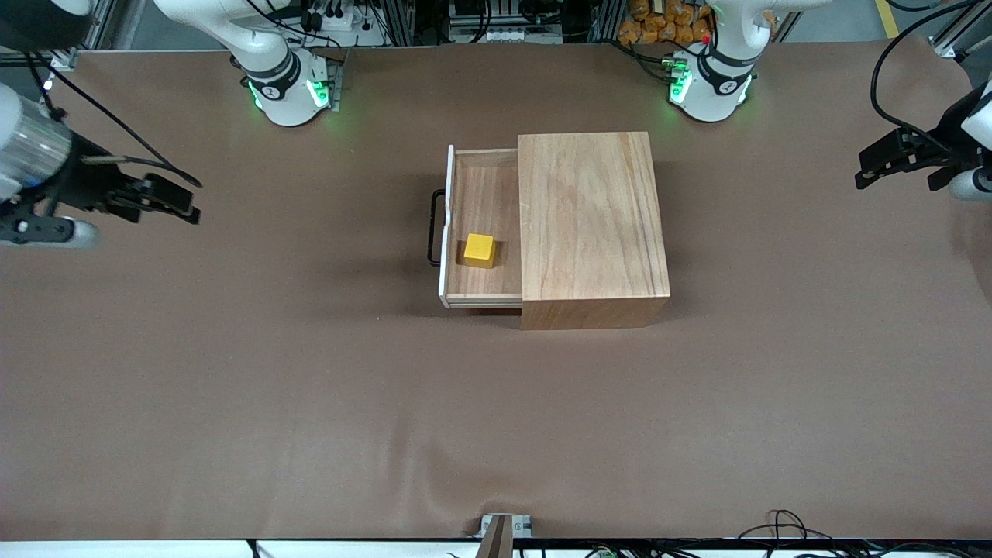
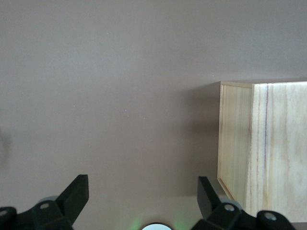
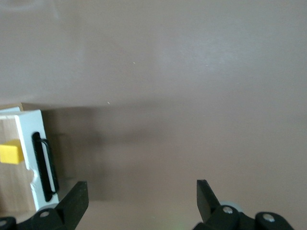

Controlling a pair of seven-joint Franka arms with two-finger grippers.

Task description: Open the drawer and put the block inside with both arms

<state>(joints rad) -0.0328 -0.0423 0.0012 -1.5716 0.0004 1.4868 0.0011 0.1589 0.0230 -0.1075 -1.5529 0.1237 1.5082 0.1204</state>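
Spread wide on both the left gripper [image 1: 872, 172] and right gripper [image 1: 180, 203] — block [image 1: 479, 250] resting inside open drawer [image 1: 484, 203].

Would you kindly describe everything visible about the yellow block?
The small bright yellow cube-shaped block looks solid and matte with crisp edges. It sits flat on the floor of the pulled-out light wooden drawer, in the part of the drawer nearer the front camera, close to the white front panel and apart from the big wooden box. Nothing grips it.
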